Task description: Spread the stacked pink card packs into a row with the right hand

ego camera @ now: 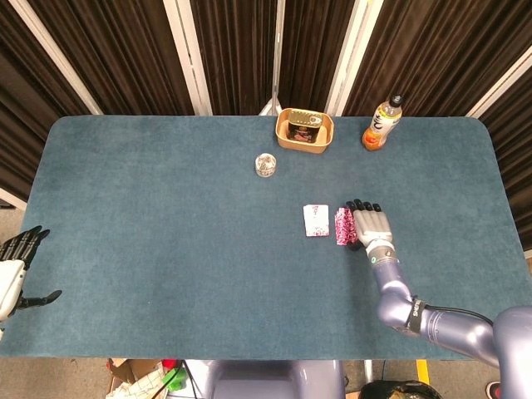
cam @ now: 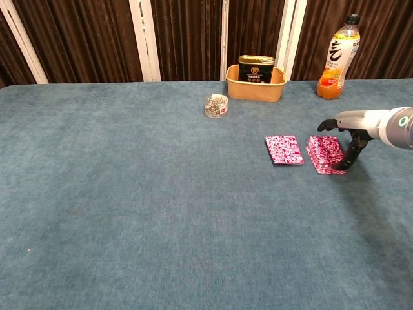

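A tan bowl (cam: 255,86) holding a dark tin (cam: 255,69) is seen at the far edge of the blue counter (cam: 129,194). An orange drink bottle (cam: 339,57) is stood to its right, and a small clear jar (cam: 217,106) is set nearer, to its left.

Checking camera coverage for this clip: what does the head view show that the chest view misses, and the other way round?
Only the head view shows the left robot hand, open over the table's left edge, plus all the table's edges and the floor below.

Only the chest view shows the side of the right robot hand, with a dark finger reaching down at the right edge of the right card pack; actual contact is unclear.

Both show the two pink card packs lying side by side, the left card pack, the small clear jar, the tan bowl holding a can, and the orange bottle.
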Controlling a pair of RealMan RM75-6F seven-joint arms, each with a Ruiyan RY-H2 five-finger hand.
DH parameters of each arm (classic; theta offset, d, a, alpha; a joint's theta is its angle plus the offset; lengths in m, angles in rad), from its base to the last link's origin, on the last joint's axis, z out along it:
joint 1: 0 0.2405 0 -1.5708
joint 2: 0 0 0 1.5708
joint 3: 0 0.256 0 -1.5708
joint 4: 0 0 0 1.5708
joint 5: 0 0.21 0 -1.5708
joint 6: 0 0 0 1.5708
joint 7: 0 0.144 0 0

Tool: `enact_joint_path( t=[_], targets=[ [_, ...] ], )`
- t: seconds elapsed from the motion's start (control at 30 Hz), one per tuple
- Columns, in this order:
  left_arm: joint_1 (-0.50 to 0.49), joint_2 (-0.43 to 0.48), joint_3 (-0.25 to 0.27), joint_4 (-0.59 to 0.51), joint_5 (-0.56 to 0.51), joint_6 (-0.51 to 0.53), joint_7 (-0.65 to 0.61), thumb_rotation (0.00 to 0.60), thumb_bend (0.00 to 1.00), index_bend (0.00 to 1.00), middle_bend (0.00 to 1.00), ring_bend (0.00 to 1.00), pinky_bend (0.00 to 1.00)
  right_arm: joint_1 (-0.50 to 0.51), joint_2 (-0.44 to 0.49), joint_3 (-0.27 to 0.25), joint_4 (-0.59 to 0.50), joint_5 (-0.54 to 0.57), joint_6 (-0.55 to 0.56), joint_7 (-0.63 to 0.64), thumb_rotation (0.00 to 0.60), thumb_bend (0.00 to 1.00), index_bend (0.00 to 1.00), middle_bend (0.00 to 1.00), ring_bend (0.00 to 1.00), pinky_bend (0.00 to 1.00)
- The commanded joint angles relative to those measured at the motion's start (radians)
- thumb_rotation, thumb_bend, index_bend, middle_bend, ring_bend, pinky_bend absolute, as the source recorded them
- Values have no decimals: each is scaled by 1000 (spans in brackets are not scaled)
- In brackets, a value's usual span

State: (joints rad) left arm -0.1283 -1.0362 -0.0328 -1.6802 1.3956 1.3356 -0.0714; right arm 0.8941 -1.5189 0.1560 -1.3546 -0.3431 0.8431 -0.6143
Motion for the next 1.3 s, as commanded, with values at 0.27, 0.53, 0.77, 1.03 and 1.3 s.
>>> enact_joint_path(
  t=[0.27,0.53,0.77,1.03,1.3],
  targets=[
    [-2,3,0,-2,-3,-6,-3,600,37,0,0,0,0,11,-14,-6,30,18,-23,0,600,327,114,0,0,0],
    [-2,5,0,-5,-6,-8,-6,600,37,0,0,0,0,10,-23,-5,46,10,-17,16,600,327,486,98,0,0],
    [-3,7,1,-7,-6,-11,-8,600,37,0,0,0,0,-9,-26,3,52,-39,-10,61,600,327,663,194,0,0],
    [-2,7,1,-6,-4,-8,-9,600,37,0,0,0,0,-34,0,2,24,-97,8,95,600,327,685,207,0,0],
    [-1,4,-1,-4,-2,-2,-8,600,37,0,0,0,0,-68,65,-5,-4,-107,26,112,600,327,685,207,0,0]
  ],
)
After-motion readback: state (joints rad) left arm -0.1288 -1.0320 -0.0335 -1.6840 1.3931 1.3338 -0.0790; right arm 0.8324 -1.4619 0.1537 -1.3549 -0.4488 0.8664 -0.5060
